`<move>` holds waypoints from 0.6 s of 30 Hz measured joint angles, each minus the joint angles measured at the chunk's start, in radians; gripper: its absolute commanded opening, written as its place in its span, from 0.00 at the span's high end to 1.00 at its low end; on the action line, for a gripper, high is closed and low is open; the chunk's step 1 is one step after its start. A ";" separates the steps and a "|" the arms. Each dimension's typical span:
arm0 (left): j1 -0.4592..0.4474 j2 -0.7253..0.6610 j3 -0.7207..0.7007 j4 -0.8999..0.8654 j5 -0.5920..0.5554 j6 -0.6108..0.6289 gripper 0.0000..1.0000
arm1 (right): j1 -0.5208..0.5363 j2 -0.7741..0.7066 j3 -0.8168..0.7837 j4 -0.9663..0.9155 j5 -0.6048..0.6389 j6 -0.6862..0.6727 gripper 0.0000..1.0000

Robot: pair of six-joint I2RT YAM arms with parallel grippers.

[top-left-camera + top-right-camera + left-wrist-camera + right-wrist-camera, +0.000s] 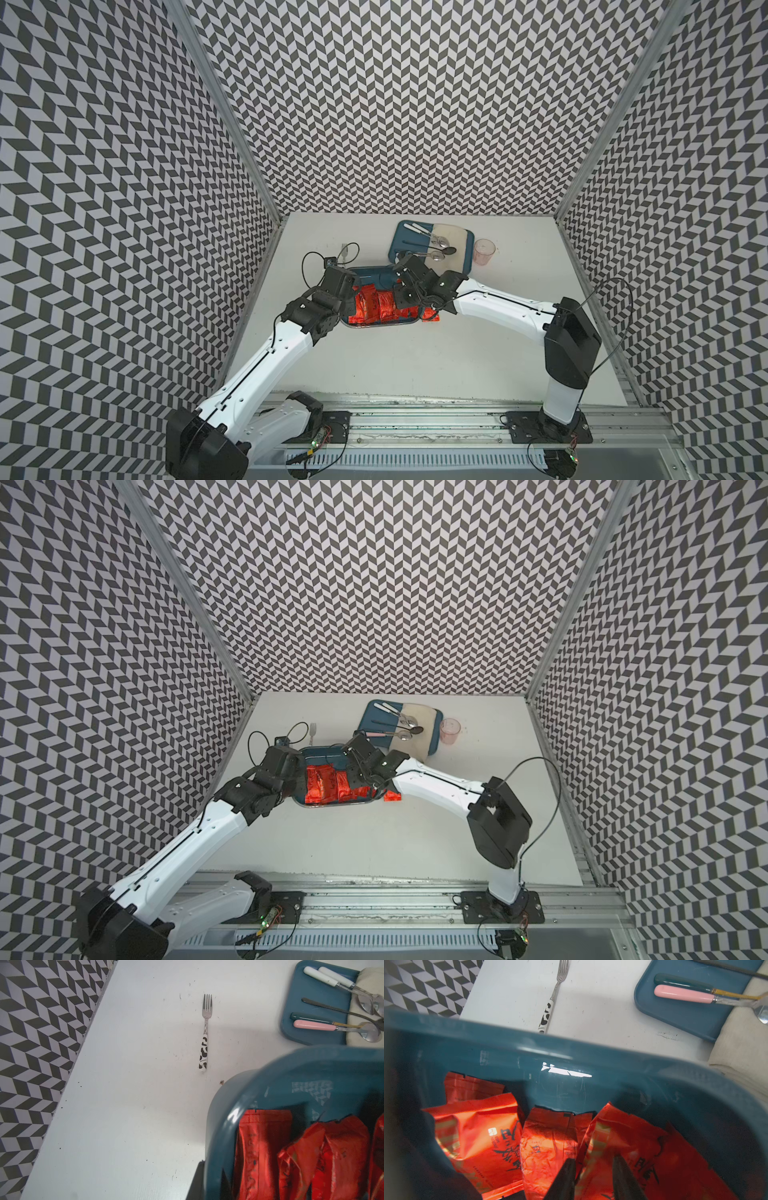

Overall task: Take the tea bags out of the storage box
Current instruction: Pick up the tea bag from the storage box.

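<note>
Shiny red-orange foil tea bags [376, 307] sit side by side in the deep dark-teal plastic storage box [374, 276], long axes front-to-back (one [431, 318] lies outside). Left gripper [211, 1182] clamps its wall; right gripper [593, 1169], slightly parted, straddles one, grip unclear.

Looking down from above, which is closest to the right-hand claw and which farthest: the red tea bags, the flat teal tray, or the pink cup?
From the right gripper, in a top view:
1. The tea bags, in the storage box directly beneath it.
2. The flat teal tray, just behind the box.
3. The pink cup, beyond the tray's right edge.
</note>
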 measured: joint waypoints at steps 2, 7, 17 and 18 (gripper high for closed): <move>0.000 0.000 0.000 0.000 0.000 0.000 1.00 | -0.001 -0.001 0.000 -0.005 0.002 0.001 0.72; -0.005 0.000 0.000 0.000 0.000 0.000 1.00 | -0.003 -0.037 -0.024 -0.008 0.004 0.003 0.89; -0.006 0.000 0.000 0.000 0.000 -0.003 1.00 | -0.029 -0.084 -0.049 -0.011 -0.013 0.002 1.00; -0.006 0.000 0.000 0.000 0.000 -0.003 1.00 | -0.029 -0.088 -0.049 -0.011 -0.025 0.000 1.00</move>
